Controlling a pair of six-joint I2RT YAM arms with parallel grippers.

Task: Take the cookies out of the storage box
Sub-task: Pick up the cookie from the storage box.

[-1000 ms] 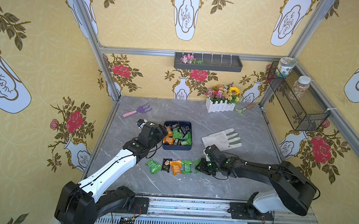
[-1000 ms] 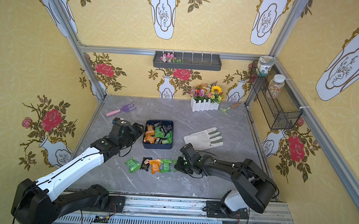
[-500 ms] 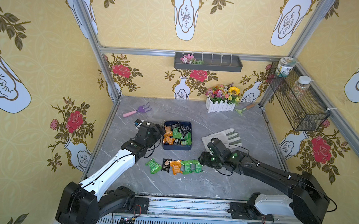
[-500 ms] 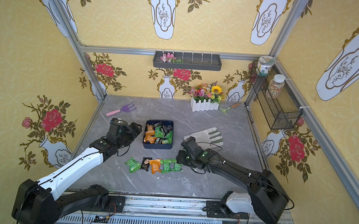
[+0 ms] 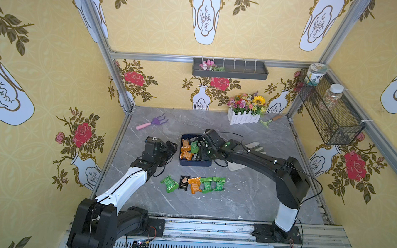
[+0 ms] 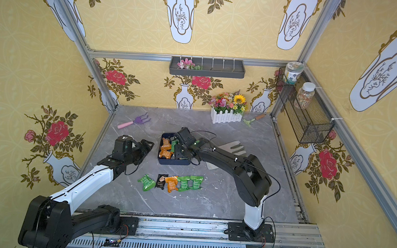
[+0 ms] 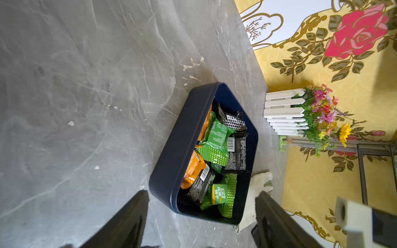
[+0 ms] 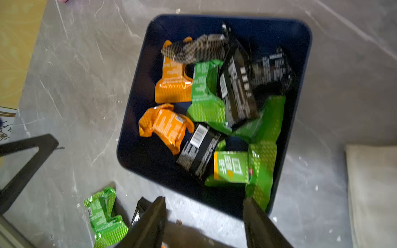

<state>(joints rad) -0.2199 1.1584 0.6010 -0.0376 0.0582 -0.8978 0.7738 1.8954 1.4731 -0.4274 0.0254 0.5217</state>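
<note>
**A:** Cookies (image 8: pixel 206 107), the small shiny foil packets in green, orange and black: where do they lie from the grippers?

**B:** Most are heaped inside the shallow dark navy-blue square storage box (image 8: pixel 131 120), just ahead of the right gripper (image 8: pixel 204 199) and below it. A row of five packets (image 5: pixel 195 183) lies on the grey marbled table (image 5: pixel 235 202), behind this gripper, toward the robot's base.

**A:** Does the right gripper hold one?

**B:** No. Its jaws stand apart with nothing between them. It hangs over the near edge of the box.

**A:** And the left gripper (image 7: pixel 202 193)?

**B:** It is also spread wide and empty. It is just beside the box, outside the wall, and the box is straight ahead of it. So I judge that the right arm is nearer to the packets.

**A:** Which packet looks easiest to reach?

**B:** I think it is the long green packet (image 8: pixel 265 154) at the near wall, close in front of one finger. Its long axis runs away from the gripper, about in line with the fingers, so the jaws would close over its narrow width. The gripper probably needs a small sideways shift to centre on it, and then a descent. A black packet (image 8: pixel 199 152) lies near it in the heap, and I think the jaws could catch it too.
</note>
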